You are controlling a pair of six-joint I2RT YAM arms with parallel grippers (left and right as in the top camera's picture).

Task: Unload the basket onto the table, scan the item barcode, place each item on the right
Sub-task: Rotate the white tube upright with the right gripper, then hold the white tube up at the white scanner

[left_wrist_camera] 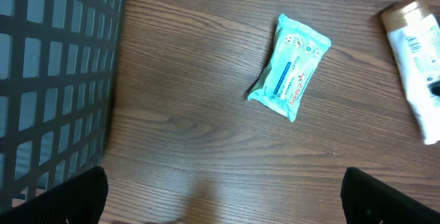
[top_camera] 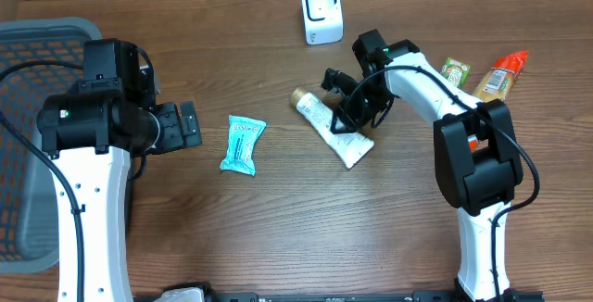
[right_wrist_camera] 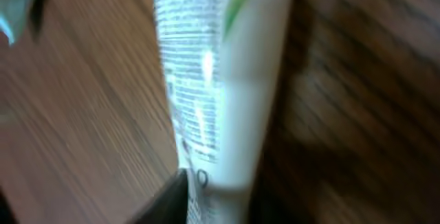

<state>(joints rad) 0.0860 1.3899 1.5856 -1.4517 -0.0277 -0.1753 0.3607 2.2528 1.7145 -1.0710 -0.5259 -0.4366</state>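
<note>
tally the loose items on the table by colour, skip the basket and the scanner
white tube: 1
teal packet: 1
green packet: 1
orange pack: 1
total: 4

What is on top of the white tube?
The right gripper hangs over the middle of the tube, hiding that part. The tan cap and flat end show. Whether the fingers touch it cannot be seen.
</note>
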